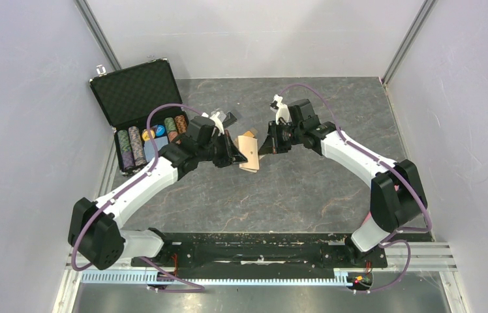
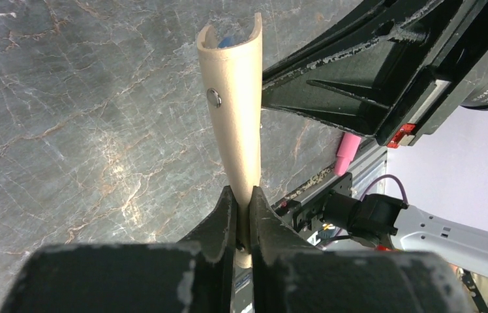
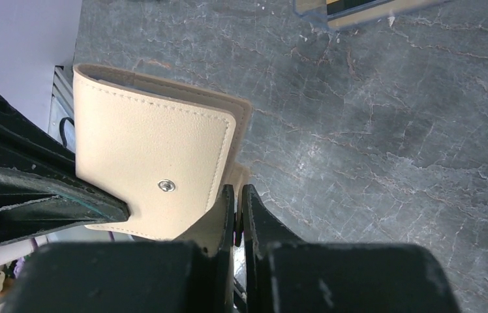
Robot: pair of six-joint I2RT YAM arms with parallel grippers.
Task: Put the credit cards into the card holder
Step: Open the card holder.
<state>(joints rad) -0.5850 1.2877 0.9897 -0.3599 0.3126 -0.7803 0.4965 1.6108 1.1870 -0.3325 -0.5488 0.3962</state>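
Left fingers (image 2: 218, 225), right fingers (image 3: 224, 218) on card holder (image 3: 150, 163)

One card holder (image 1: 250, 152) and one black foam-lined case (image 1: 138, 91) were present on one counter (image 1: 306, 189). Two end effectors were counted: the left end effector (image 2: 242, 199) and the right end effector (image 3: 237, 195). The poker chips (image 1: 130, 149) stood in several rows; their number could not be resolved.

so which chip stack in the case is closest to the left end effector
The reddish-brown stack at the row's right end, beside the green one; the rest lie farther left.
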